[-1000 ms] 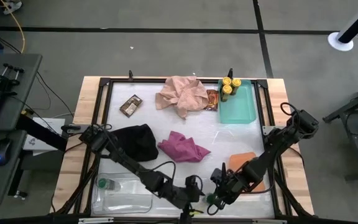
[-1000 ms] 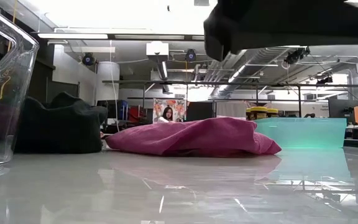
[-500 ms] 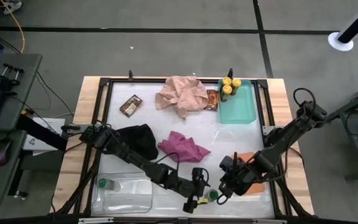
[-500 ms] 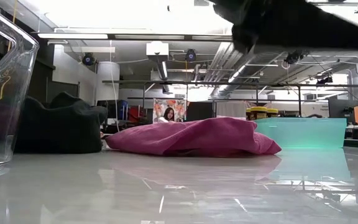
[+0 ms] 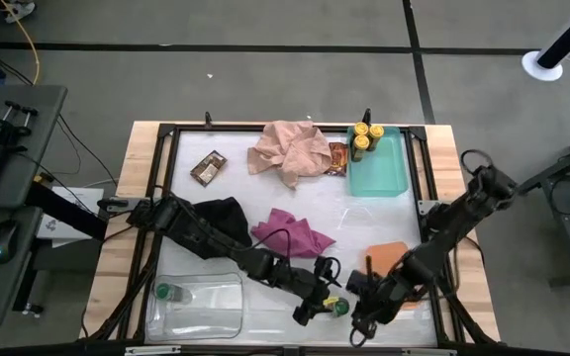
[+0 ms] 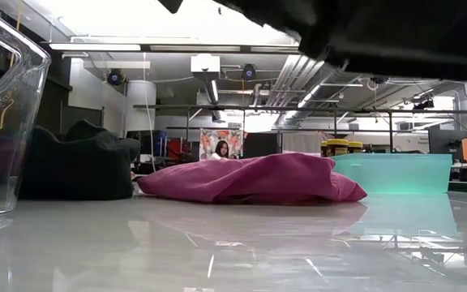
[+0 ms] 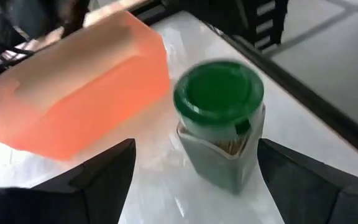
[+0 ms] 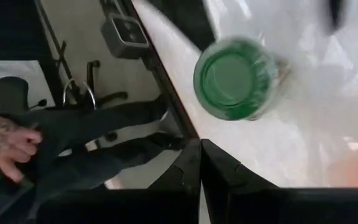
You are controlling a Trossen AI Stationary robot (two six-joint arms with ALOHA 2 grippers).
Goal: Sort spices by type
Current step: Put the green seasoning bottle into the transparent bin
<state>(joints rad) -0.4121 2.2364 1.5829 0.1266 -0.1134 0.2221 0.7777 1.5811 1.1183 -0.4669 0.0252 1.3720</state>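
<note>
A green-lidded spice jar (image 5: 341,308) stands upright on the white table near its front edge, seen also in the left wrist view (image 7: 219,124) and the right wrist view (image 8: 235,78). My left gripper (image 5: 323,303) is open; its fingers (image 7: 98,180) stand on either side of the jar with gaps showing. My right gripper (image 5: 362,314) is shut, just right of the jar and above it. Yellow-lidded jars (image 5: 362,138) sit in the teal tray (image 5: 384,173). Another green-lidded jar (image 5: 164,292) lies on its side in the clear tray (image 5: 206,311). Foil packets lie at the far side (image 5: 337,158) and far left (image 5: 208,168).
The orange tray (image 5: 392,259) sits right beside the jar (image 7: 79,87). A magenta cloth (image 5: 290,232), a black cloth (image 5: 221,222) and a pink cloth (image 5: 290,148) lie on the table. A person's hand (image 8: 8,143) shows beyond the table's near edge.
My left gripper has swung toward the table's far side, up to the green-lidded jar, rolling as it went, and stays open. My right gripper, still shut, has risen and drawn back from the jar toward the right. The jar stands upright in about the same place.
</note>
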